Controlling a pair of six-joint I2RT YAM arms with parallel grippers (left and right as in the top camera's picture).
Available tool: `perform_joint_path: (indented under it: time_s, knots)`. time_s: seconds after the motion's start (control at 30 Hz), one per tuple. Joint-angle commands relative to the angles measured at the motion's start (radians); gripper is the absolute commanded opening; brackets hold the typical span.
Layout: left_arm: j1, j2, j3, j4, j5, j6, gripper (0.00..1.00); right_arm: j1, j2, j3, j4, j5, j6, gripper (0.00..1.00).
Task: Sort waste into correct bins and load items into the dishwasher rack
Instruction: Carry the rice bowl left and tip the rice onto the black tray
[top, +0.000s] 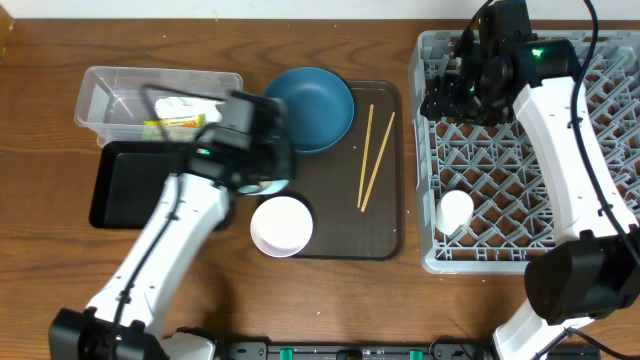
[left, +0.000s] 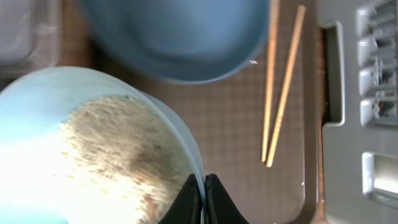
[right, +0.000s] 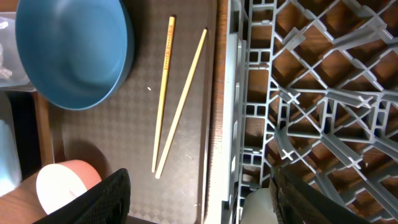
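The light blue bowl (left: 37, 118), holding rice (left: 118, 155), was at the brown tray's (top: 340, 215) left edge, just near of the plate (top: 312, 108). The left gripper (left: 204, 182) was pinched narrow on its rim; the bowl was lifted. Chopsticks (top: 372, 155) lay right of the plate, with the white bowl (top: 281, 226) nearer. The tub (top: 100, 80) on the far left held the wrapper (top: 172, 124), with the black tray (top: 120, 200) just near of it. The right gripper (right: 199, 186), wide and empty, hung over the rack's (top: 470, 262) far-left corner. The cup (top: 455, 212) sat in its near-left part.

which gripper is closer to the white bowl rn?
Left. The left gripper, pinching the light blue bowl, sits right beside the white bowl; the right gripper is away over the rack.
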Motion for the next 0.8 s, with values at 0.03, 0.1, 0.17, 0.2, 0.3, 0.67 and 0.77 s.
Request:
perform_joint_path:
  time_s: [0.03, 0.1, 0.17, 0.2, 0.3, 0.67, 0.77]
  knots:
    - [0.147, -0.019, 0.004, -0.075, 0.13, -0.011, 0.06, -0.001, -0.01, 0.02, -0.003, 0.002, -0.015, 0.7]
    - [0.209, -0.019, 0.004, -0.113, 0.134, -0.005, 0.06, -0.001, -0.01, 0.02, -0.003, 0.002, -0.015, 0.7]
    - [0.272, -0.019, 0.004, -0.136, 0.182, 0.04, 0.06, -0.001, -0.01, 0.02, -0.003, 0.002, -0.015, 0.7]
    - [0.299, -0.019, 0.004, -0.141, 0.208, 0.058, 0.06, -0.001, -0.01, 0.02, -0.003, 0.002, -0.015, 0.7]
    - [0.375, -0.018, 0.003, -0.147, 0.273, 0.107, 0.06, -0.001, -0.01, 0.02, -0.003, 0.002, -0.015, 0.7]
    - [0.658, 0.004, -0.024, -0.146, 0.618, 0.212, 0.07, -0.001, -0.01, 0.02, -0.003, 0.002, -0.014, 0.7]
    - [0.72, 0.027, -0.024, -0.142, 0.71, 0.233, 0.06, 0.0, -0.01, 0.02, -0.003, 0.002, -0.014, 0.7]
